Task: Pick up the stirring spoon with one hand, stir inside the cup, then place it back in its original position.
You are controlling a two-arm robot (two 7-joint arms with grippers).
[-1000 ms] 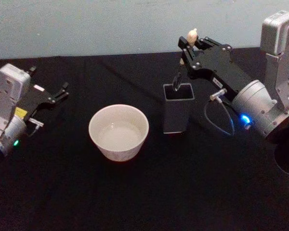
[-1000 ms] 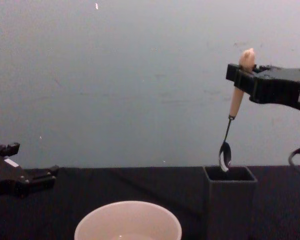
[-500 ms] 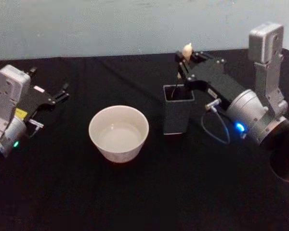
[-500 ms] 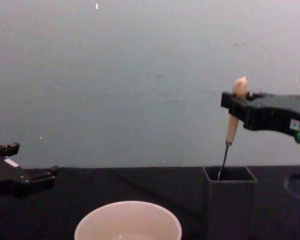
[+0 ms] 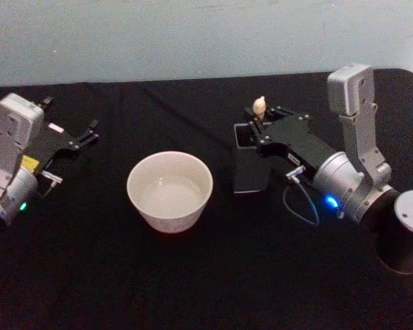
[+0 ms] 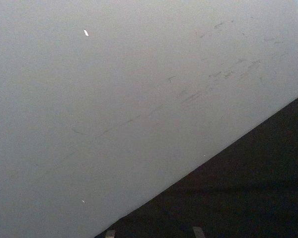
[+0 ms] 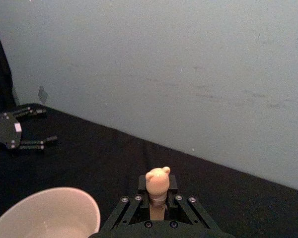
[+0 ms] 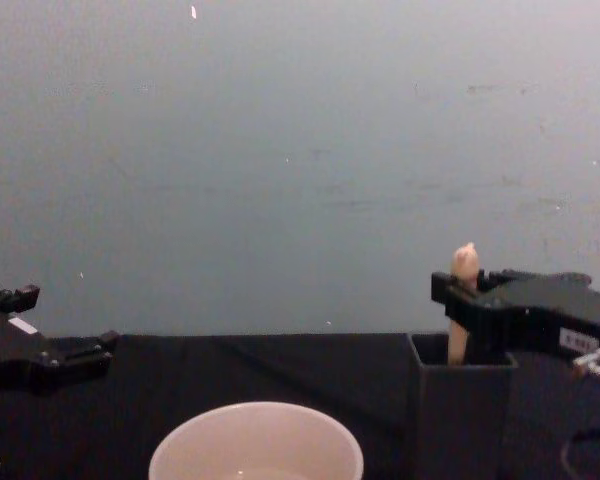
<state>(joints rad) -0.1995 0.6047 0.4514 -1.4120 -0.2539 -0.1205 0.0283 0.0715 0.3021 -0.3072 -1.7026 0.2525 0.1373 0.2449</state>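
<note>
**Spoon in holder, right tool clamped on handle**

My right tool (image 5: pixel 263 124) sits just above the dark square holder (image 5: pixel 250 168), clenched on the cream handle of the stirring spoon (image 5: pixel 259 106). The spoon stands upright. The knob pokes up above my fingers; the neck and bowl are down inside the holder, hidden by its walls. From the chest, the handle (image 8: pixel 462 300) drops into the holder's mouth (image 8: pixel 460 410) with my tool (image 8: pixel 458 303) level with the rim. The right wrist camera looks down on the knob (image 7: pixel 157 181), pinched between the two fingers (image 7: pixel 134 206).

The cup (image 5: pixel 169 190) is on the black counter (image 5: pixel 193 275) to the left of the holder, apart from it, with some pale liquid inside.

My left tool (image 5: pixel 82 134) is parked well off at the left edge of the counter, fingers spread apart, grasping nothing, well apart from the cup.
</note>
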